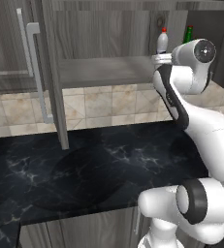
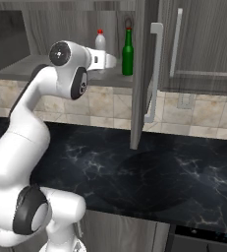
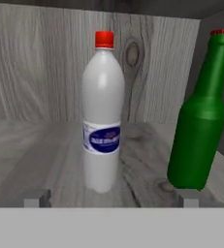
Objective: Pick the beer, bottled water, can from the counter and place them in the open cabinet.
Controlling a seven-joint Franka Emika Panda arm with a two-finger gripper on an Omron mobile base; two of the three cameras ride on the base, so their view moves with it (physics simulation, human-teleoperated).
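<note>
You have the water (image 3: 103,111) standing upright on the cabinet (image 1: 104,71) shelf, red cap up, dead ahead of the hand and just past the fingertips (image 3: 37,197). Its long axis is vertical, square to the line of the hand. The beer (image 3: 200,116) stands upright just beside it on the same shelf, toward the door (image 2: 143,74) side, apart from it and not touching.

The gripper (image 3: 112,198) is spread wide and holds nothing: one tip sits out to each side at the bottom of the hand view, and the water is beyond them, not between them. From the right base view the hand reaches level into the cabinet mouth, with both bottles near its end.

Two of the three things look placed, so judge the water as set down and released. The can is what is left. Your next move likely calls for a straight pull back out along the hand's own line, since the beer is close on one side and a sideways swing could clip it. The counter (image 1: 84,169) below lies dark and bare where you can see it.
</note>
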